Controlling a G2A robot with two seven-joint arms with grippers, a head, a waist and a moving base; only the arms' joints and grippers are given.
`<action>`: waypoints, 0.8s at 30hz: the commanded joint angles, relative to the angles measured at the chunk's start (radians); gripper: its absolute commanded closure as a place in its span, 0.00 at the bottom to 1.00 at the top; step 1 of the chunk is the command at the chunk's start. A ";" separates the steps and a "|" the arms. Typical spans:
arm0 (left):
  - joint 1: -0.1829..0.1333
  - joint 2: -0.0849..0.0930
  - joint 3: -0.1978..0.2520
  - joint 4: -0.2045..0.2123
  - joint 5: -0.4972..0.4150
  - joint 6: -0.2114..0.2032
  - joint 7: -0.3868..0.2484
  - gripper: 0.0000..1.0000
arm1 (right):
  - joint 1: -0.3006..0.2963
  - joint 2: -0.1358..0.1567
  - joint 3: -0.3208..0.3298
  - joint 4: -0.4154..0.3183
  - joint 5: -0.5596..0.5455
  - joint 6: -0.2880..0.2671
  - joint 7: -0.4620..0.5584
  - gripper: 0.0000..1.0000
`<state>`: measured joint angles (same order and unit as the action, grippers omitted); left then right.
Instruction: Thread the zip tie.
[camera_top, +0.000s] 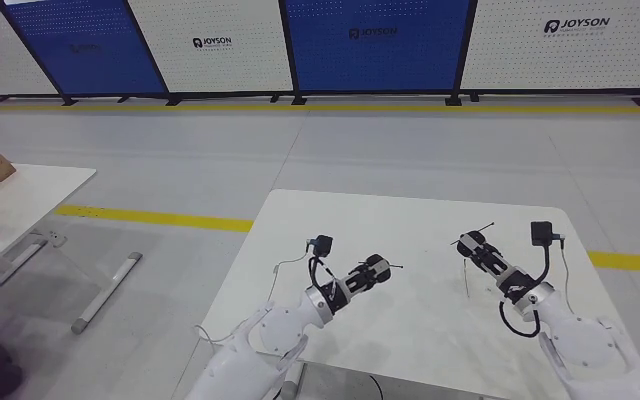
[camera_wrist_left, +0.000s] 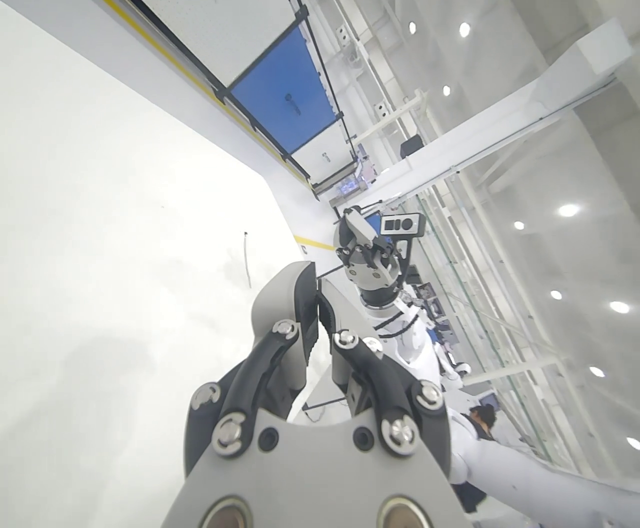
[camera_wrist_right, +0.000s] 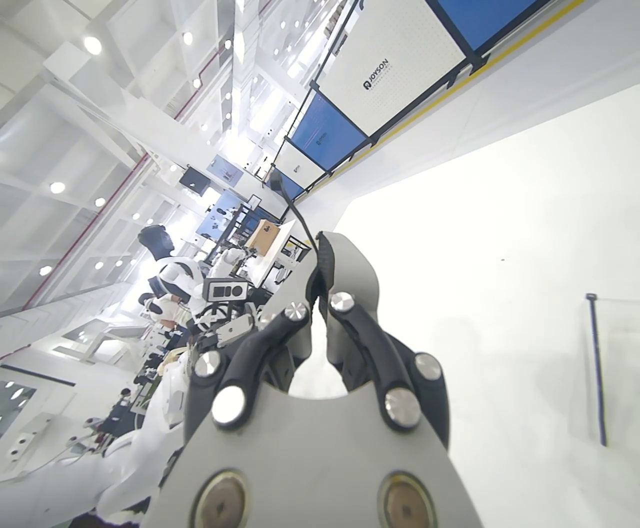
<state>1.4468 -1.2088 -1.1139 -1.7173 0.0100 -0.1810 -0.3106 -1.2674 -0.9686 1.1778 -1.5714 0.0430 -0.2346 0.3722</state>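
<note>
Both arms hang over the white table (camera_top: 420, 330). My right gripper (camera_top: 466, 242) (camera_wrist_right: 320, 250) is shut on a black zip tie (camera_wrist_right: 295, 210), whose long end with the head sticks out past the fingertips. My left gripper (camera_top: 381, 264) (camera_wrist_left: 317, 280) is also shut, with a short thin black strip (camera_wrist_left: 332, 271) poking out from between its pads (camera_wrist_left: 306, 300). A gap separates the two grippers, which tilt toward each other. In the left wrist view the right gripper (camera_wrist_left: 356, 225) is farther off. Another black zip tie (camera_top: 466, 280) (camera_wrist_left: 246, 260) (camera_wrist_right: 597, 370) lies flat on the table between them.
The table's far edge (camera_top: 400, 196) and left edge (camera_top: 250, 260) drop to the floor. A second white table (camera_top: 40, 190) stands off to the left. Bare tabletop stretches beyond both grippers.
</note>
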 joint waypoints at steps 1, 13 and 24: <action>0.001 0.002 -0.012 -0.001 -0.033 -0.028 -0.014 1.00 | 0.000 0.000 0.000 0.000 0.000 0.000 0.000 1.00; 0.157 0.028 -0.118 -0.270 -0.057 -0.087 -0.034 1.00 | 0.000 0.000 0.000 0.000 0.000 0.000 0.000 1.00; 0.098 0.016 -0.028 -0.135 0.115 -0.037 0.072 1.00 | 0.000 0.000 0.000 0.000 0.000 0.000 0.000 1.00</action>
<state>1.5621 -1.1914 -1.1527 -1.8780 0.1297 -0.2184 -0.2322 -1.2674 -0.9686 1.1778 -1.5714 0.0430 -0.2346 0.3721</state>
